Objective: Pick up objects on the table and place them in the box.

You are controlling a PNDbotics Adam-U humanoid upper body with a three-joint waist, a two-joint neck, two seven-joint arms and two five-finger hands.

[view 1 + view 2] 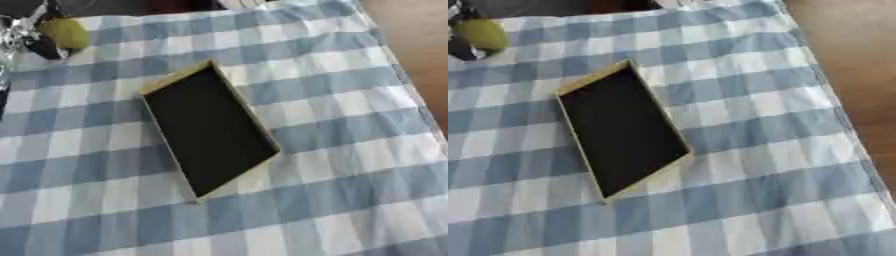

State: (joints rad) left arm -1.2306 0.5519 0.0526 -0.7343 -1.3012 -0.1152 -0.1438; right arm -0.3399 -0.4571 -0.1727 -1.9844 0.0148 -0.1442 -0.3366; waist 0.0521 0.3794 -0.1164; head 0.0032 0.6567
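One yellow-green round object [64, 32] shows at the far left corner of the checked cloth [350, 150], and it appears to be held already: dark and silver parts of the left hand [35, 42] lie against its left and lower sides. Whether those fingers curl round it or only rest beside it cannot be told, since most of the hand is cut off by the edge of both views. The right hand shows nowhere.

From that hand, the box [179, 77] lies nearer the robot and to the right, well apart from the object, with bare cloth between them. It is a shallow tray with a tan rim and a dark floor, and nothing is visible inside it. Its long axis runs slantwise, the far end toward the hand, the near end swinging away right. My reading is that the far end is the closest target, so the coming move is a short carry rightward and toward the robot, then a release above the dark floor.
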